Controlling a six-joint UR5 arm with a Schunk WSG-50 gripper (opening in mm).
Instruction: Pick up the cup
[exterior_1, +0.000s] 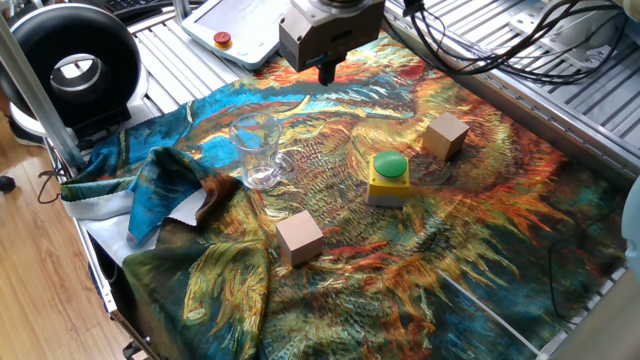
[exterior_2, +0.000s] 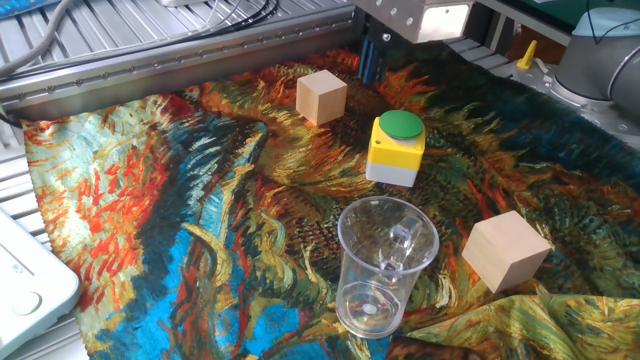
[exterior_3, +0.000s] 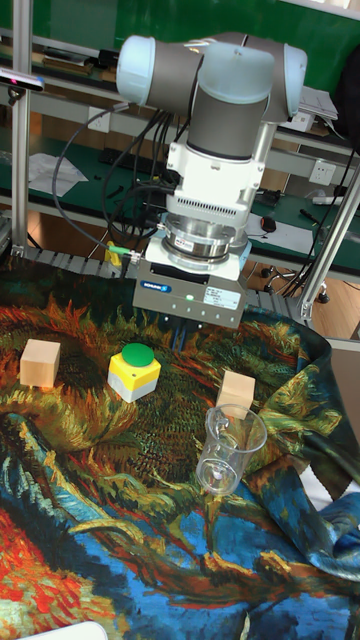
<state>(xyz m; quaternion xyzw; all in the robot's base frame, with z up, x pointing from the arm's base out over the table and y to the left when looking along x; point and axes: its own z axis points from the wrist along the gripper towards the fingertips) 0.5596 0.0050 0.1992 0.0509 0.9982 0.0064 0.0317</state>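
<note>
The cup (exterior_1: 256, 150) is a clear glass tumbler standing upright on the painted cloth (exterior_1: 330, 270), left of centre. It shows close up in the other fixed view (exterior_2: 385, 265) and in the tall view (exterior_3: 230, 450). My gripper (exterior_1: 326, 72) hangs high above the middle of the cloth, to the right of the cup, touching nothing. Its dark fingers (exterior_2: 368, 62) look pressed together, with nothing between them. In the tall view the gripper body (exterior_3: 190, 292) sits above and left of the cup.
A yellow box with a green button (exterior_1: 388, 178) stands mid-cloth. One wooden cube (exterior_1: 445, 135) lies right of it, another (exterior_1: 299, 238) near the front. Bunched cloth (exterior_1: 180, 190) rises just left of the cup. A white pendant (exterior_1: 235, 30) and a black ring (exterior_1: 75, 65) sit at the back left.
</note>
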